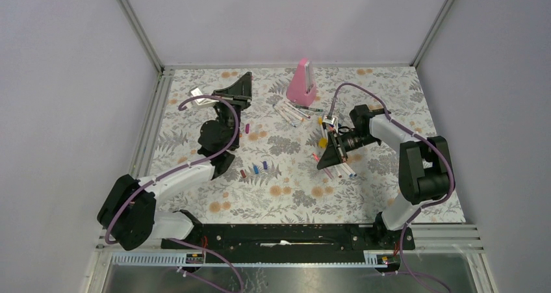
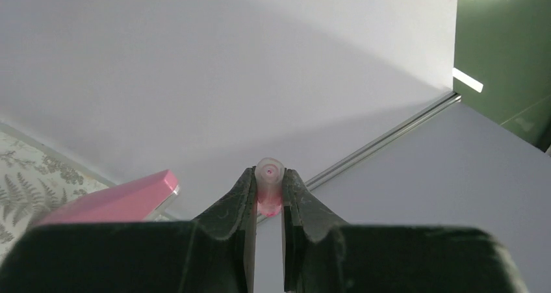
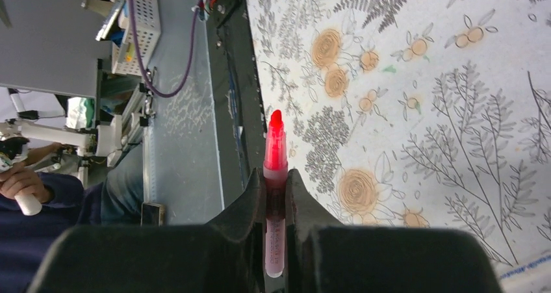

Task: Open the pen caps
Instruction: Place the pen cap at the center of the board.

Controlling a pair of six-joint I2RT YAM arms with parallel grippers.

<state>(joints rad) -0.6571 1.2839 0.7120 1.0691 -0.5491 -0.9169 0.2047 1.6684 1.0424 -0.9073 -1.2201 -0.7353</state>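
Observation:
My left gripper (image 1: pixel 247 78) (image 2: pixel 269 177) is raised at the back left of the flowered mat, shut on a small pink pen cap (image 2: pixel 269 184); the cap's open end faces the back wall. My right gripper (image 1: pixel 321 164) (image 3: pixel 275 176) hovers right of centre, shut on a white pen barrel (image 3: pixel 275 234). That pen's bare red tip (image 3: pixel 275 143) sticks out past the fingertips, towards the table's left side. Several loose pen caps (image 1: pixel 255 170) lie in a short row mid-mat, with another cap (image 1: pixel 248 128) further back.
A tall pink wedge-shaped object (image 1: pixel 302 82) (image 2: pixel 110 202) stands at the back centre. White pens (image 1: pixel 290 113) lie in front of it, and more pens (image 1: pixel 341 171) lie beside my right gripper. Metal rails edge the mat on the left and near sides.

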